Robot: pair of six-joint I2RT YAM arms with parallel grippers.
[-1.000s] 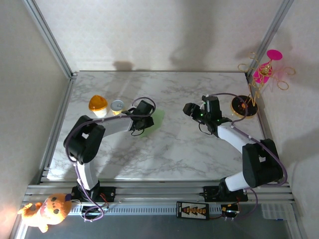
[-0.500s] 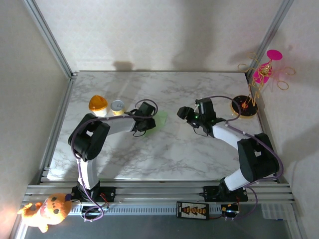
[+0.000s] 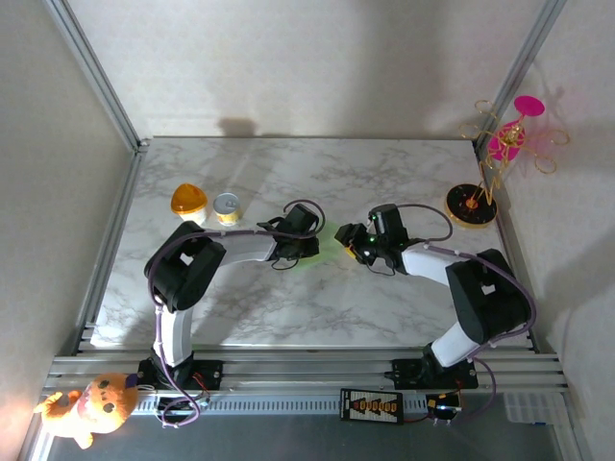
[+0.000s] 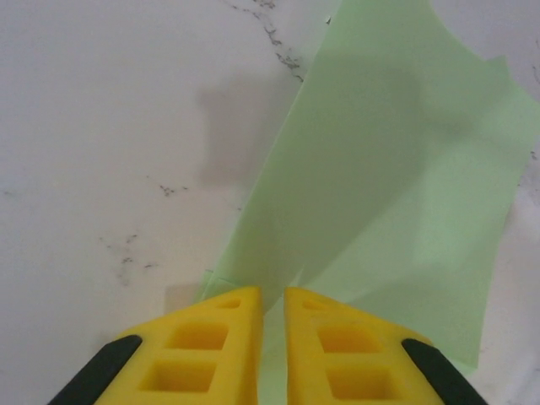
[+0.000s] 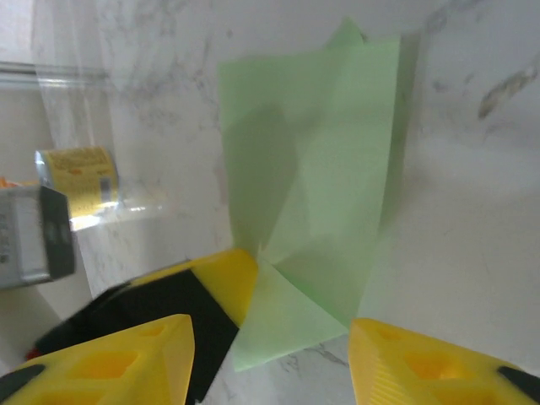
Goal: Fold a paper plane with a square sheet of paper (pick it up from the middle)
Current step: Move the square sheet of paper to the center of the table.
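Green square sheet of paper pinched by left gripper; right gripper open beside it.

A white marble-patterned table with grey veins stands boxed in by plain pale walls. Slim metal posts rise at its far corners; a ribbed metal rail edges the near side. The light is soft.

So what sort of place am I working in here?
Probably a robotics test cell: a marble-pattern table edged by aluminium rails, plain white walls closing it in, and odd props like a plush toy.
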